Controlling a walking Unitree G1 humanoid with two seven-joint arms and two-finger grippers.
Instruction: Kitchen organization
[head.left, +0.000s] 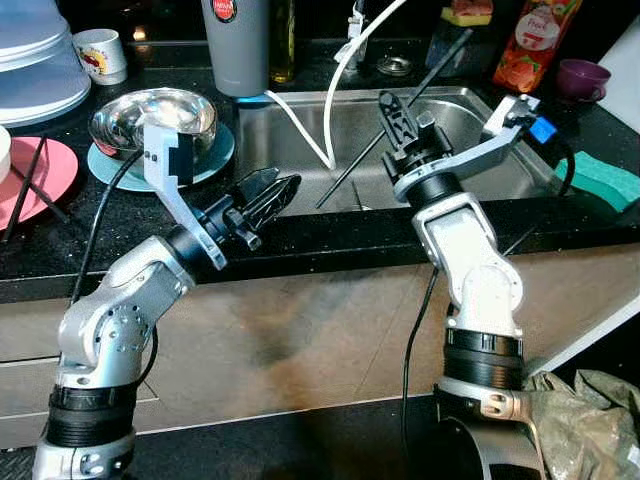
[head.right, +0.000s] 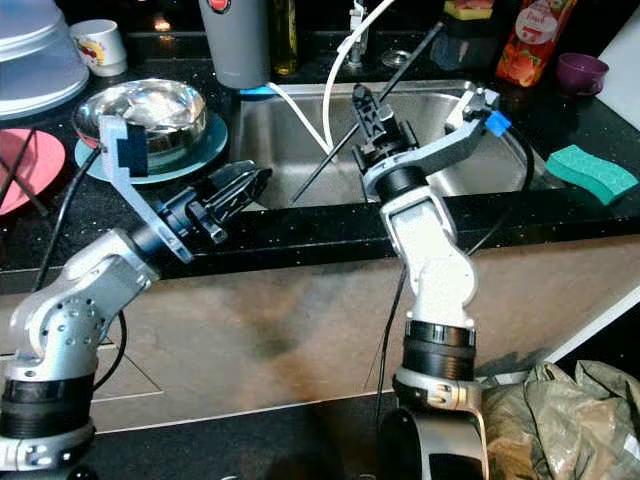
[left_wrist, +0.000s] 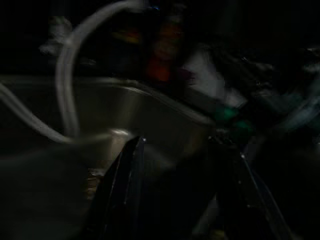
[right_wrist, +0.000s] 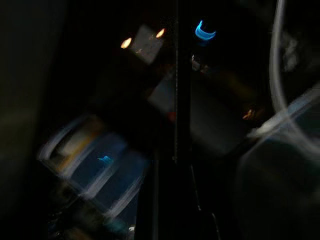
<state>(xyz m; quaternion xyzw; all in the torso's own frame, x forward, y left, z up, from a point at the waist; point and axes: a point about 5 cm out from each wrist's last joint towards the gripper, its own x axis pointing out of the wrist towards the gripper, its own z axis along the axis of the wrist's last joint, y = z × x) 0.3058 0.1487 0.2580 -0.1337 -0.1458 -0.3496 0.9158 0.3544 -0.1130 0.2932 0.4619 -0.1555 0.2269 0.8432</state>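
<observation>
Over the black counter (head.left: 330, 238), both arms are up at the steel sink (head.left: 480, 180).

- Sink: we see it directly ahead of both grippers, with a white hose (head.left: 335, 90) looping down into it just to the left of the right gripper.
- Steel bowl (head.left: 155, 115): sits on a teal plate (head.left: 225, 150), behind and to the left of the left gripper.
- Pink plate (head.left: 45, 175): further left of the left gripper, with dark chopsticks lying across it.
- Grey tumbler (head.left: 238, 45): on the back counter, well beyond the left gripper.
- Green sponge (head.left: 600, 175): on the counter to the right of the right gripper. A purple cup (head.left: 582, 77) is beyond it.
- Left gripper (head.left: 290, 190): at the sink's front left corner, above the rim. Its fingers are spread with a clear gap in the wrist view, holding nothing.
- Right gripper (head.left: 400, 112): over the basin, pointing up and away, closed on a long black stick (head.left: 345, 176).
- Stick: it slants through the right gripper, its low end down in the basin toward the left gripper and its high end up toward the back counter.
</observation>
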